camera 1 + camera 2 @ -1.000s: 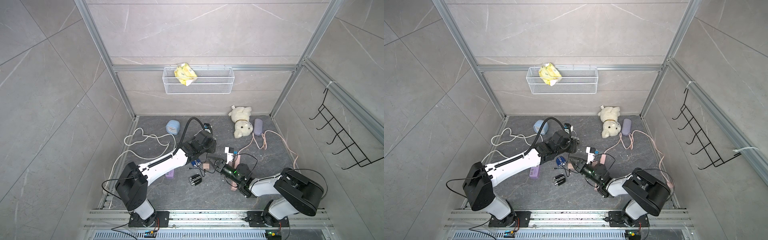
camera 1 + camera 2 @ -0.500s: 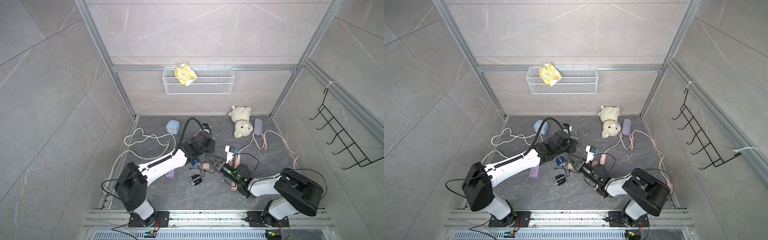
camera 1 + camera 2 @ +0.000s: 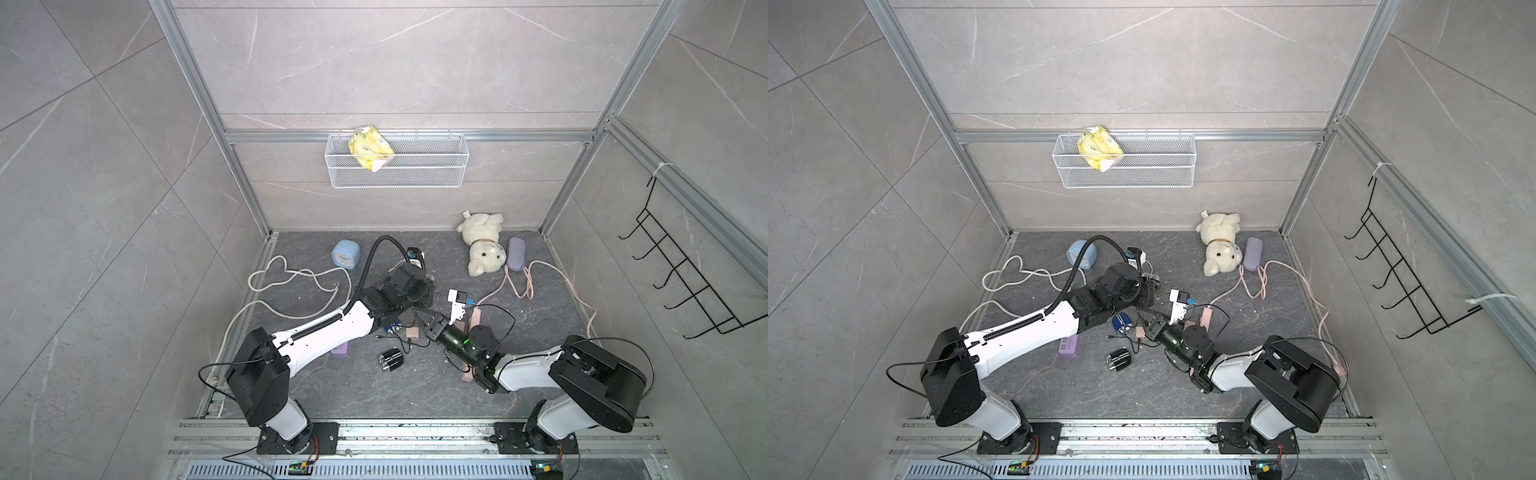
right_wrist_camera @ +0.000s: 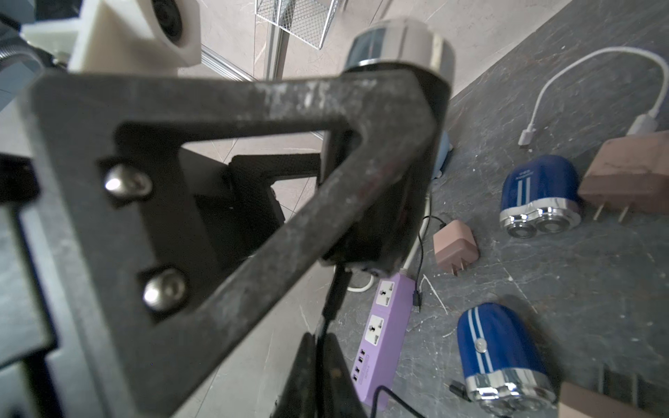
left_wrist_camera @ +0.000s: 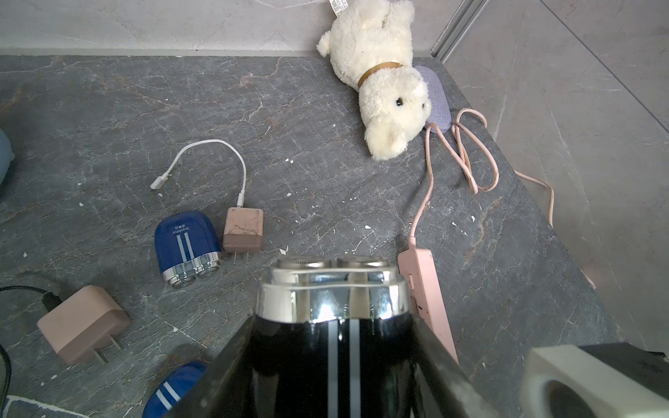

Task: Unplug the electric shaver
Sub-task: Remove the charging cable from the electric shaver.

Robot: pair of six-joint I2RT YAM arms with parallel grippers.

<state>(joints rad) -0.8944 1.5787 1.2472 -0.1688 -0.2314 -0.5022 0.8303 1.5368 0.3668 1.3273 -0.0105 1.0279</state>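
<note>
The electric shaver (image 5: pixel 333 325) is black with two white stripes and a chrome twin head. My left gripper (image 5: pixel 333 320) is shut on its body, one finger on each side, and holds it above the floor. The right wrist view shows the shaver's chrome head (image 4: pixel 394 43) behind a left finger (image 4: pixel 253 181). A black plug (image 4: pixel 336 293) sits in the shaver's bottom end. My right gripper (image 4: pixel 320 343) is shut on the thin black cable just below that plug. In both top views the two grippers meet mid-floor, left (image 3: pixel 417 305) and right (image 3: pixel 432 323).
On the floor lie two blue shavers (image 5: pixel 186 246) (image 4: pixel 499 358), three brown chargers (image 5: pixel 242 231) (image 5: pixel 81 324), a purple power strip (image 4: pixel 387 325) and a pink power strip (image 5: pixel 427 300). A plush bear (image 3: pixel 482 245), a blue clock (image 3: pixel 345 254) and a second black shaver (image 3: pixel 390 360) lie around.
My right gripper has closed its fingers onto the black cable under the shaver. The left arm and the shaver have stayed in place.
</note>
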